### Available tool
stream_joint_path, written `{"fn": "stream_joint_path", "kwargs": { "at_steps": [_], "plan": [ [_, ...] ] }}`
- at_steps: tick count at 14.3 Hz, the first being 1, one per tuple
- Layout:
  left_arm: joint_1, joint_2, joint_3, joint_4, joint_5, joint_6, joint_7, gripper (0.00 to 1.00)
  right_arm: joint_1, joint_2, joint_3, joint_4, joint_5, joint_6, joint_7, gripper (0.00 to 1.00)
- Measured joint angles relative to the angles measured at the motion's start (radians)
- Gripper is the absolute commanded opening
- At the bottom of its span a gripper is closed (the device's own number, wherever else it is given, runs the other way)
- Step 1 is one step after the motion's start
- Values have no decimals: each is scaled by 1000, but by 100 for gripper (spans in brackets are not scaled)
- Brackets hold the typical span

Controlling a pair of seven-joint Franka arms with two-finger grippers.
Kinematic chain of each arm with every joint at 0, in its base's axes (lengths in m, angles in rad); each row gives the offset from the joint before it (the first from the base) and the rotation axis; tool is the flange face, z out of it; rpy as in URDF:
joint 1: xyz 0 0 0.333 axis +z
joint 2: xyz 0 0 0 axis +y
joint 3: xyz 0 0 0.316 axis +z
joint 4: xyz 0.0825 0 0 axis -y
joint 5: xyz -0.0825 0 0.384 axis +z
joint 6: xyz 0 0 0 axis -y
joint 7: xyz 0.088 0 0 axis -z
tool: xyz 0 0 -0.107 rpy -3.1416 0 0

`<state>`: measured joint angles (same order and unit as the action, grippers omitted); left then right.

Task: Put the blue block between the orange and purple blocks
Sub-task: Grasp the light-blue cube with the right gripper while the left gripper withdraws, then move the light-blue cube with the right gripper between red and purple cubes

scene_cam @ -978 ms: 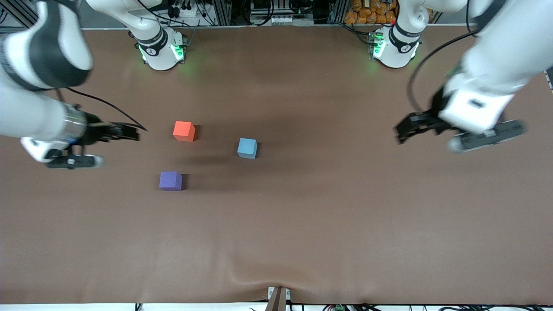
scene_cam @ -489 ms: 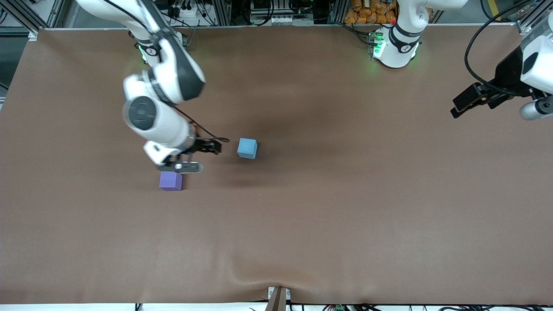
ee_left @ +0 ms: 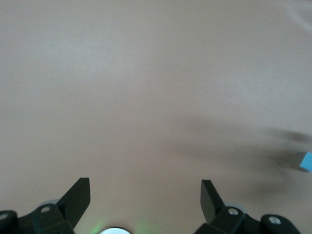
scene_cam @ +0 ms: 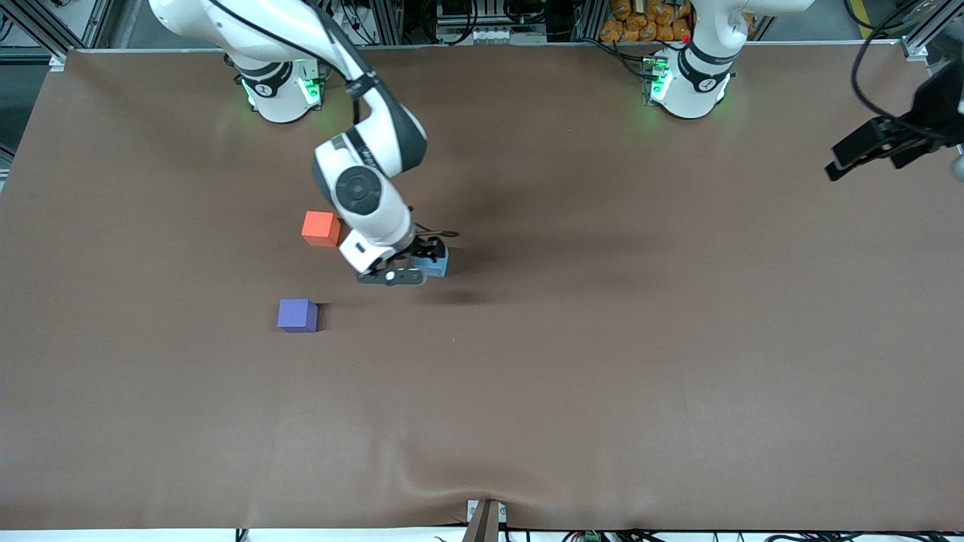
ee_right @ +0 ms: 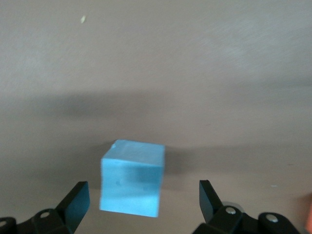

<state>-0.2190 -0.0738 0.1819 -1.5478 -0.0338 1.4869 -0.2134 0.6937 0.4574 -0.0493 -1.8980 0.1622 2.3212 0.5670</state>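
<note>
No legible text or labels.

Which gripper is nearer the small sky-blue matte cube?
Right. The right gripper hangs open just over the small sky-blue matte cube; the left gripper waits, open, at its table end.

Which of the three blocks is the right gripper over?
The blue block, below the open right gripper fingers; the orange block and purple block sit apart.

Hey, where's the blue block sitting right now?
The blue block is on the table near its middle, under the open right gripper, toward the left arm's end from the orange block and purple block.
</note>
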Motion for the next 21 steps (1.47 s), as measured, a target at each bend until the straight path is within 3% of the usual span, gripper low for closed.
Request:
{"fn": "stream_joint_path", "kwargs": {
  "at_steps": [8, 10, 11, 12, 13, 16, 18, 21],
  "plan": [
    [9, -1, -25, 9, 22, 2, 74, 100, 30, 49, -3, -11, 0, 63, 22, 100],
    [27, 1, -61, 9, 22, 5, 74, 100, 37, 54, -3, -16, 0, 67, 31, 100],
    [60, 2, -103, 9, 22, 6, 74, 100, 39, 55, -3, -24, 0, 74, 34, 68],
    [101, 4, -152, 9, 22, 6, 74, 100, 39, 56, -3, -37, 0, 91, 36, 22],
    [140, 4, -195, 9, 22, 6, 74, 100, 39, 57, -5, -52, 0, 111, 44, 0],
    [251, 4, -297, 5, 22, 5, 74, 100, 38, 57, -12, -64, 0, 128, 121, 0],
    [280, 4, -312, 2, 22, 5, 74, 100, 34, 51, -19, -47, 0, 91, 138, 0],
    [294, 4, -311, 3, 22, 5, 74, 100, -28, -4, -35, 9, 0, -124, 113, 0]
  ]
}}
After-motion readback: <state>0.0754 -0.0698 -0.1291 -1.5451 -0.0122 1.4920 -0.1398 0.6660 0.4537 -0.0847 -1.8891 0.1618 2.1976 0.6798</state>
